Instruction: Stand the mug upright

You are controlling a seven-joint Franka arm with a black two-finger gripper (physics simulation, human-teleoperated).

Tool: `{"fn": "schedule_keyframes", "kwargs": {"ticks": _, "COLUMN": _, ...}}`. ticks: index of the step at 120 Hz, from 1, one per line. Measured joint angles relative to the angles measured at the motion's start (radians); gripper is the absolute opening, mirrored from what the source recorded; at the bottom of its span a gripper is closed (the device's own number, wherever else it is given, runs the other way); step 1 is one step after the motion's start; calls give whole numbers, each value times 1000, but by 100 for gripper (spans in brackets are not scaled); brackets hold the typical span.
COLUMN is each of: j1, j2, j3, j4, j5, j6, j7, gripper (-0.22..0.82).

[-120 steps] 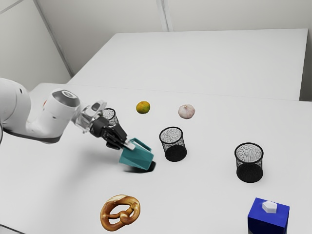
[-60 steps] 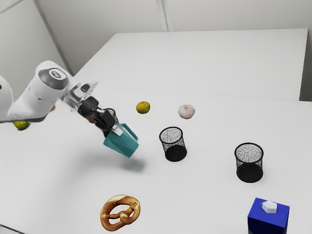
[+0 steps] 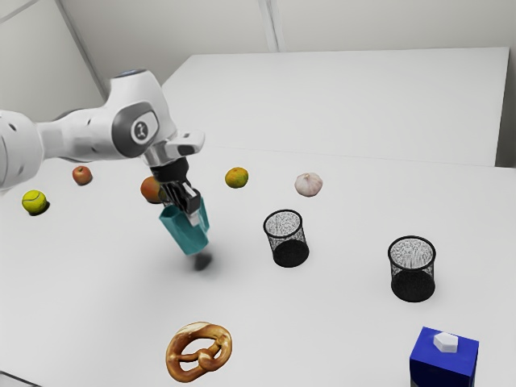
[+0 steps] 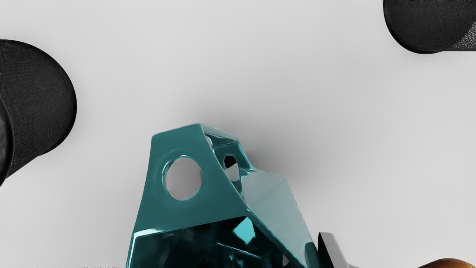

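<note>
Gripper holds tilted mug: teal, faceted, glossy.

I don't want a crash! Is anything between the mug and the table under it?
Nothing I can see: beneath the lifted mug there's its shadow on the table. A black mesh cup stands off toward the exterior view's right.

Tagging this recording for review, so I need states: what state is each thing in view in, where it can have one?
Gripper: shut on the mug.
Mug: tilted, held off the table.
Mesh cup nearer the mug: upright, looks empty.
Mesh cup near the carton: upright, looks empty.
Mesh cup behind the gripper: mostly hidden, cannot tell.
Blue carton: white cap on.
</note>
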Motion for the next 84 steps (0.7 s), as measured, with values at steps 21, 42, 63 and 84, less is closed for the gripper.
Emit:
{"fn": "schedule_keyframes", "kwargs": {"ticks": 21, "j1": 9, "j2": 16, "j3": -49, "j4": -22, "j5": 112, "j6": 83, "j7": -94, "gripper": -17}}
{"fn": "schedule_keyframes", "kwargs": {"ticks": 42, "j1": -2, "j2": 27, "j3": -64, "j4": -63, "j5": 150, "j6": 148, "j7": -173, "gripper": -17}}
{"fn": "schedule_keyframes", "kwargs": {"ticks": 63, "j1": 4, "j2": 55, "j3": -65, "j4": -81, "j5": 159, "j6": 189, "j7": -234, "gripper": -17}}
{"fn": "schedule_keyframes", "kwargs": {"ticks": 84, "j1": 0, "j2": 63, "j3": -66, "j4": -90, "j5": 159, "j6": 210, "j7": -279, "gripper": -10}}
